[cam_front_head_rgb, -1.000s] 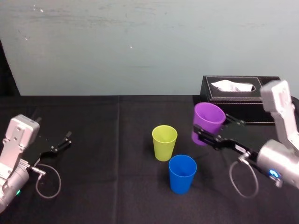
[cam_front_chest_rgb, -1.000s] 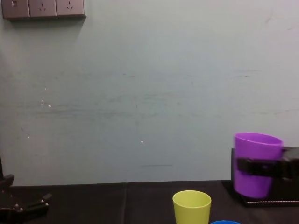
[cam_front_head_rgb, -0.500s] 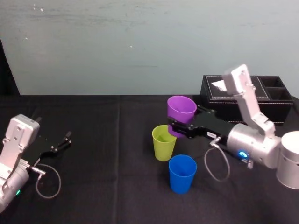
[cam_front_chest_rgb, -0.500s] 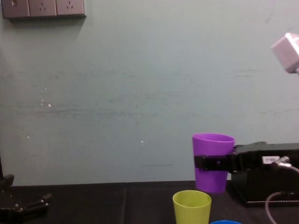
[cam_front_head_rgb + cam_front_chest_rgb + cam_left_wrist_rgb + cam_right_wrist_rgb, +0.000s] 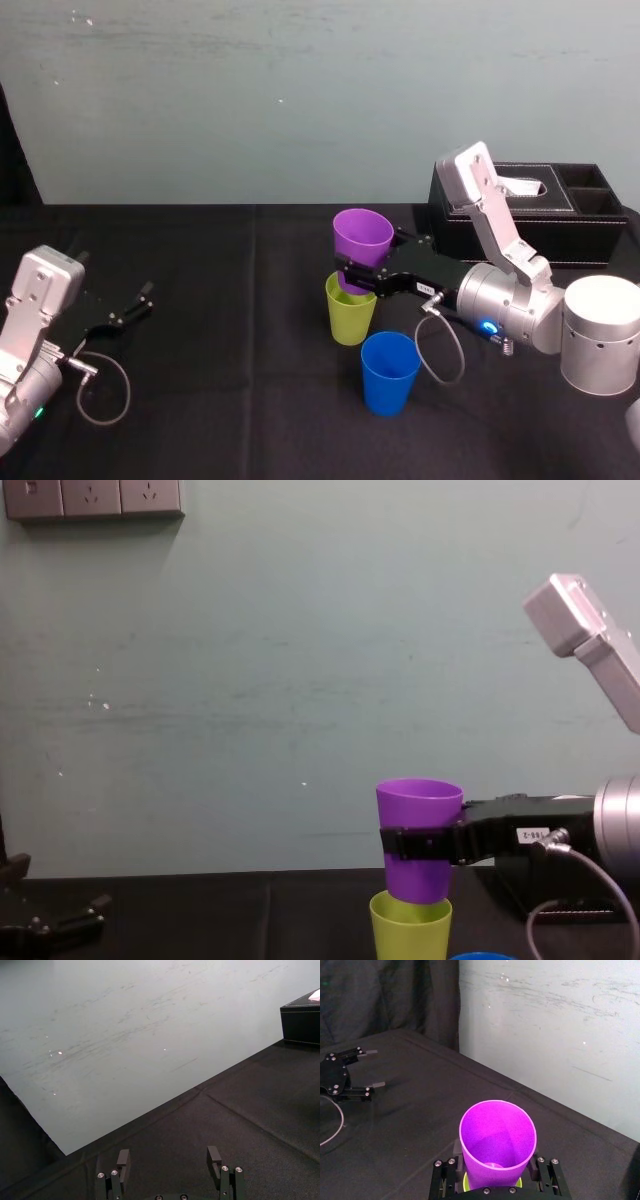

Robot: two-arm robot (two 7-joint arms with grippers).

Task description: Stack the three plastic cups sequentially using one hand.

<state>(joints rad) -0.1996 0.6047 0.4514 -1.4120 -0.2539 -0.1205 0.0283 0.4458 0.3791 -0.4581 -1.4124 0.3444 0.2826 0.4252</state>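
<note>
A black cloth [image 5: 230, 400] is covering the table, and a pale wall [image 5: 250, 100] carrying a row of sockets [image 5: 92, 498] is standing behind it. At nine o'clock on the cloth the left gripper [image 5: 130, 305] is lying parked, its fingers spread apart. At the middle the purple cup [image 5: 362, 238] is hanging upright over the yellow-green cup [image 5: 351, 315], its base just dipping into that cup's mouth. The right gripper [image 5: 362, 274] is reaching in from three o'clock and clamping the purple cup around its lower half. The blue cup [image 5: 389, 375] is standing apart at five o'clock of the yellow-green one. A black tissue box [image 5: 590, 225] is sitting at two o'clock. Half a second ago the purple cup was riding higher, off towards two o'clock of the yellow-green cup; the left gripper is lying where it was
</note>
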